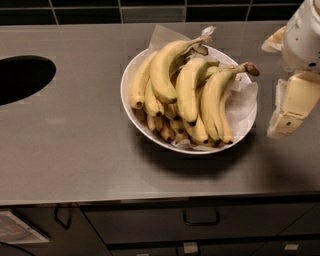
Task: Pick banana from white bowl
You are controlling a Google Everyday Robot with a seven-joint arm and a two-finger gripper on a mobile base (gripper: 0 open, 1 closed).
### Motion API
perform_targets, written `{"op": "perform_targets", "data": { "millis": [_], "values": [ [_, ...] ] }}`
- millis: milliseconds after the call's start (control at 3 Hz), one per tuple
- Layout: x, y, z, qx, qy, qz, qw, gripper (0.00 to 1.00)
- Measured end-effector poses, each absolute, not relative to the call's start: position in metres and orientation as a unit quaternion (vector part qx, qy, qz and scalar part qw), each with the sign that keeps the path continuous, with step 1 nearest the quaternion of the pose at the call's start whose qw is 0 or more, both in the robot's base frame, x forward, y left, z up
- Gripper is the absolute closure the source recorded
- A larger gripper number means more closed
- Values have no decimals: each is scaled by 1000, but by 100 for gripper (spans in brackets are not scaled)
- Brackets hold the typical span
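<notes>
The white bowl (pixel 131 107) sits at centre frame on a grey steel counter (pixel 75 140), heaped with yellow bananas over a sheet of white paper (pixel 245 102).

The banana (pixel 162 67), the longest and most strongly curved, lies on top of the heap toward the upper left of the pile. Its pale stem points to the upper right and its dark tip points down toward bowl centre. It rests against neighbouring bananas on both sides.

The gripper (pixel 290 107) is at the right edge of the frame, just beside the bowl's right rim and clear of it. It has hold of nothing; the fingers are spread fully open.

Step in hand, as judged: approach, with no contact yet. The next move calls for travel leftward across the bowl, over the shorter bananas on the right, then a descent onto the curved body of the target, fingers straddling its width.

Open room: bare counter lies left of the bowl and in front of it. A dark round opening (pixel 22 77) sits at the left edge, well apart from the bowl. The counter's front edge runs across the lower frame, with drawers (pixel 200 220) below. A dark tiled wall (pixel 100 10) closes the top.

Risk: crowded fruit may shift or lift together.
</notes>
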State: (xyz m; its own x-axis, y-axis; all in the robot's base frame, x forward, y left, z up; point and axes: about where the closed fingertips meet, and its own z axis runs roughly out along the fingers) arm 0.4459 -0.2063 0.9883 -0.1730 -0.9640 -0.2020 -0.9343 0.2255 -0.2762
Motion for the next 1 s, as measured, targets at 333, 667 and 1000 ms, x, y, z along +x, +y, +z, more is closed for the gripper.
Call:
{"op": "perform_targets", "data": {
  "millis": [333,667,1000],
  "values": [
    [465,-176,1010,-670,722,-56,164,0],
    [489,-129,1033,-734,655,-51,169,0],
    [524,-74,1044,-796,569,-6,209,0]
  ]
}}
